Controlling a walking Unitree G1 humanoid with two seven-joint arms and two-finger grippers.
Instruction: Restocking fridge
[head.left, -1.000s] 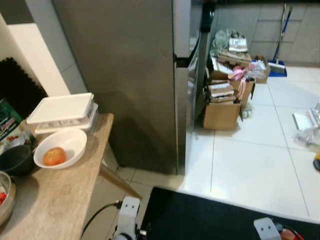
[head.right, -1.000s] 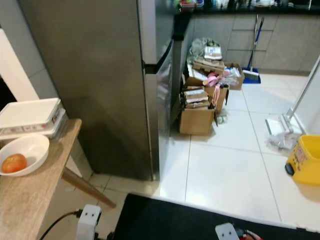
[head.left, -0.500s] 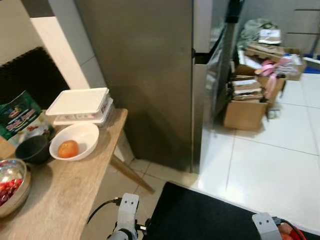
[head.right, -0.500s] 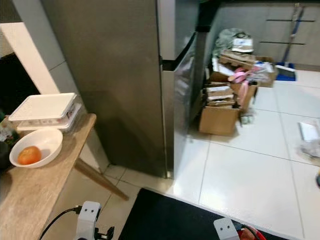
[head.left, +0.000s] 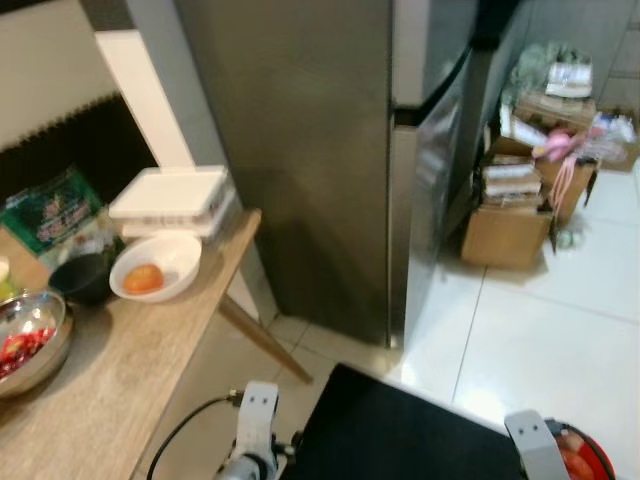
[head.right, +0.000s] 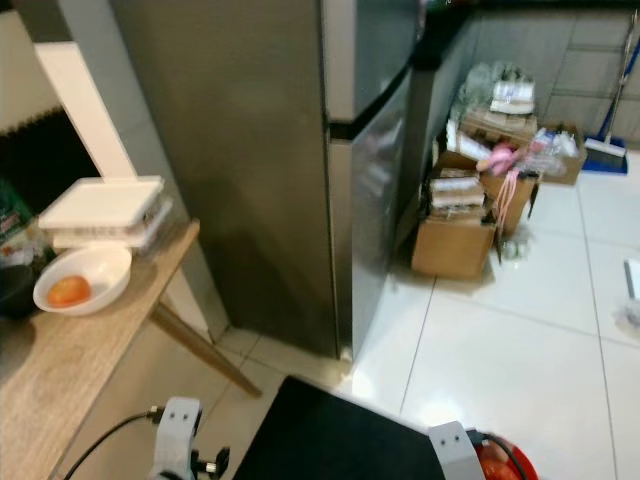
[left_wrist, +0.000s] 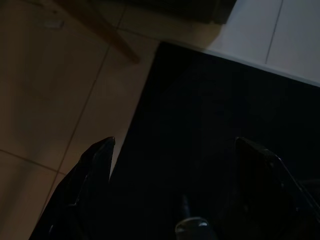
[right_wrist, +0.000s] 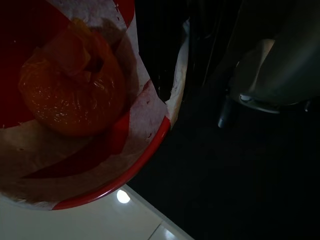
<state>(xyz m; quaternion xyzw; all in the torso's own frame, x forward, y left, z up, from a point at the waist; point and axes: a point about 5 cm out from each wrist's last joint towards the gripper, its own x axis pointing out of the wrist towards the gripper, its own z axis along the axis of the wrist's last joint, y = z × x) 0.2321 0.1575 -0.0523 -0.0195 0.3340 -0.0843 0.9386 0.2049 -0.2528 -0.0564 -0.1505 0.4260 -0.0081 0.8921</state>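
Robot stands before the shut fridge (head.left: 300, 150) with a red bowl (right_wrist: 100, 165) low at its right side.

The bowl, lined with paper and holding one orange bagged item (right_wrist: 70, 95), could tip as the robot walks. Whether the right gripper grips it cannot be told; the left gripper (left_wrist: 175, 165) hangs spread and empty over a black mat (head.left: 400, 430). On the wooden table (head.left: 120, 370), near its fridge-side edge: stacked lidded white containers (head.left: 170, 195), one white bowl (head.left: 155, 268) with one orange fruit (head.left: 143, 279).

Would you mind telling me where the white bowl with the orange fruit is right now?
The white bowl sits on the wooden table to the robot's left, just in front of the stacked white containers and beside a dark bowl.
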